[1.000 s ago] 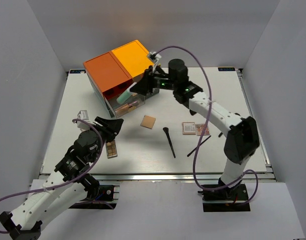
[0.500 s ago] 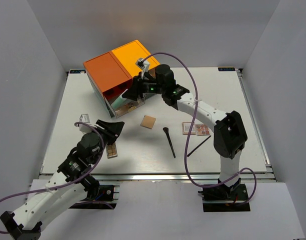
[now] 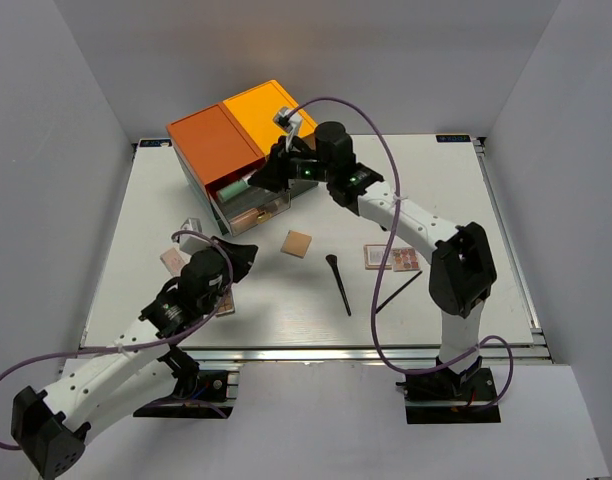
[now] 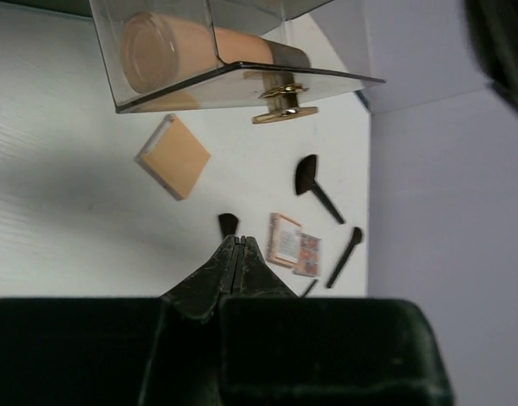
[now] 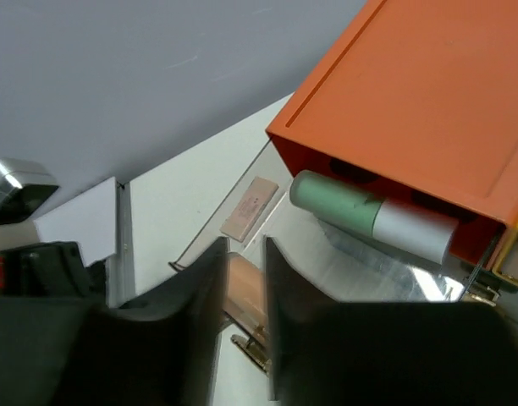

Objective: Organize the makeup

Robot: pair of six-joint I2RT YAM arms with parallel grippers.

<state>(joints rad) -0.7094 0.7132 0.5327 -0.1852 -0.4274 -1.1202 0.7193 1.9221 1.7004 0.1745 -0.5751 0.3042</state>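
Note:
My left gripper (image 3: 248,250) (image 4: 234,240) is shut on nothing, well above the table and short of the tan compact (image 3: 298,243) (image 4: 173,156). My right gripper (image 3: 268,174) (image 5: 245,254) hovers over the box's pulled-out clear drawers, jaws a narrow gap apart, gripping nothing. A green-white bottle (image 3: 236,188) (image 5: 369,216) and a beige bottle (image 3: 252,212) (image 4: 157,51) lie in the same drawer. On the table lie a black brush (image 3: 338,282), a thin brush (image 3: 398,292), an eyeshadow palette (image 3: 391,258) (image 4: 293,245), and another palette (image 3: 223,303) partly under my left arm.
The orange-topped drawer box (image 3: 231,135) (image 5: 428,93) stands at the back left. The drawer with the bottles has a gold handle (image 4: 280,101). A small pinkish flat item (image 3: 173,260) lies left of my left arm. White walls close in three sides.
My left gripper has shut and moved down and slightly right. My right gripper has swung left over the drawers and its jaws have narrowed.

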